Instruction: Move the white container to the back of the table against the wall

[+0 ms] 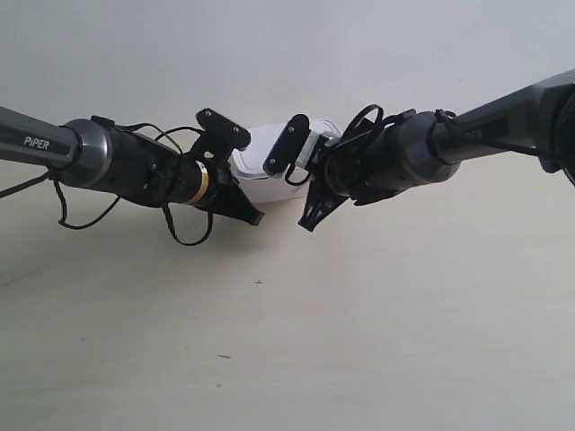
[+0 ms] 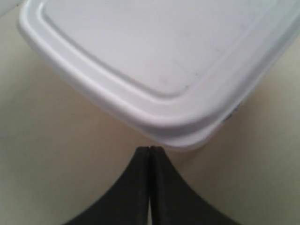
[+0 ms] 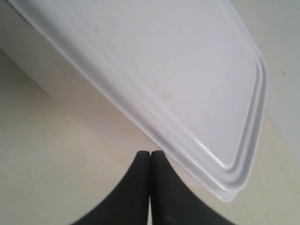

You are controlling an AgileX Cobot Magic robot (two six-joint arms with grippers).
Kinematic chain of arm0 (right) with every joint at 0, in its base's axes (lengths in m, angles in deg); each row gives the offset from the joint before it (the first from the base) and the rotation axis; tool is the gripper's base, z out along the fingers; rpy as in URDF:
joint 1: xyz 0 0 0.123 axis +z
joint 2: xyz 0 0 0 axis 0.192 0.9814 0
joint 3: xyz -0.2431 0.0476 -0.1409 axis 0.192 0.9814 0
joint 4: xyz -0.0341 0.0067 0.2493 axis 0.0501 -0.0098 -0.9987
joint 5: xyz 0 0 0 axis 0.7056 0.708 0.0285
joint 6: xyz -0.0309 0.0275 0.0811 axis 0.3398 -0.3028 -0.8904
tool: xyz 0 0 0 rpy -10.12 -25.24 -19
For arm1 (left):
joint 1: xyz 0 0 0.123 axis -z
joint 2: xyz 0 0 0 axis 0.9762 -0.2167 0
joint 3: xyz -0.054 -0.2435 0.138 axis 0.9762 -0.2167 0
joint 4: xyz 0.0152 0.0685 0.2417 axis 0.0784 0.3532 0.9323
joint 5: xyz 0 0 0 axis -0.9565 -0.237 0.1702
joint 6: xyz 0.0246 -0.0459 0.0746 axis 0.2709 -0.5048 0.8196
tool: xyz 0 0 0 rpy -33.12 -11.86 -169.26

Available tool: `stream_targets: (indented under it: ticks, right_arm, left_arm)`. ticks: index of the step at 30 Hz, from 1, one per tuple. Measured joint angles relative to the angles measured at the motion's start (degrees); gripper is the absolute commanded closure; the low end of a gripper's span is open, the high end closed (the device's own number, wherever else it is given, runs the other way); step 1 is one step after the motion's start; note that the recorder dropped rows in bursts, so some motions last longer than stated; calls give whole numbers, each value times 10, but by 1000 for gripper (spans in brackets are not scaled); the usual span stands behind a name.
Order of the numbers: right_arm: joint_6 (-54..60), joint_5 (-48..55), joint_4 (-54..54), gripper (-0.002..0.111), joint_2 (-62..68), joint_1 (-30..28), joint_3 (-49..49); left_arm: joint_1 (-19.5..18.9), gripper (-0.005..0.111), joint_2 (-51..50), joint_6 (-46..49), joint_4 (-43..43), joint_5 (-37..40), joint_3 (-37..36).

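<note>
My left gripper (image 2: pixel 149 149) and right gripper (image 3: pixel 150 153) are both pinched closed and empty, flanking the white container (image 1: pixel 259 162). It lies flat on the table (image 1: pixel 287 341) near the wall (image 1: pixel 269 54), 1 lid corner aimed at my left tips. I cannot tell its long axis.

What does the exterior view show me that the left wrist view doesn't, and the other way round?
Only the exterior view: both arms, the arm at the exterior view's left and the arm at the exterior view's right, flanking the white container, with the wall behind it. Only the left wrist view: the left gripper shut, fingers pressed together on nothing, its tip at the rounded corner of the lid; whether it touches cannot be told. Both: the container resting on the table.
</note>
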Motion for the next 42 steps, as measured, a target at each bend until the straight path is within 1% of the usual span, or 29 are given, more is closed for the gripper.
stream_targets:
  ticks: [4,6,8,13,14,15,17,20,22,29,36,42]
  right_arm:
    - [0,-1,0,108,5,0,-1]
    - [0,-2,-1,108,9,0,-1]
    - [0,0,-1,108,10,0,-1]
    - [-1,36,-15,108,10,-1,-1]
    - [-1,38,-18,108,5,-1,5]
    - [-1,38,-18,108,2,-1,11]
    - [-1,41,-14,108,-8,-2,22]
    - [-3,53,-10,108,-15,-2,25]
    - [-3,62,-8,108,-16,-2,25]
    - [-3,81,0,108,-16,-2,25]
    - [-24,74,19,108,-16,-2,25]
    - [-34,68,32,108,-16,-3,25]
  left_arm:
    - [-3,107,-4,-3,0,0,0]
    - [-4,107,-2,-12,0,-2,-13]
    - [-5,107,7,-21,0,-20,-32]
    - [-6,107,18,-59,-4,-157,-43]
    - [-6,107,20,-60,-8,-177,-43]
    - [-6,107,20,-60,-14,-181,-43]
    - [-6,107,21,-28,-50,-184,-43]
    - [-6,107,21,44,-123,-184,-31]
    - [-6,107,21,54,-136,-184,-19]
    - [-6,107,21,64,-145,-156,10]
    - [-6,107,13,64,-145,-152,19]
    - [-6,107,-14,65,-145,-145,37]
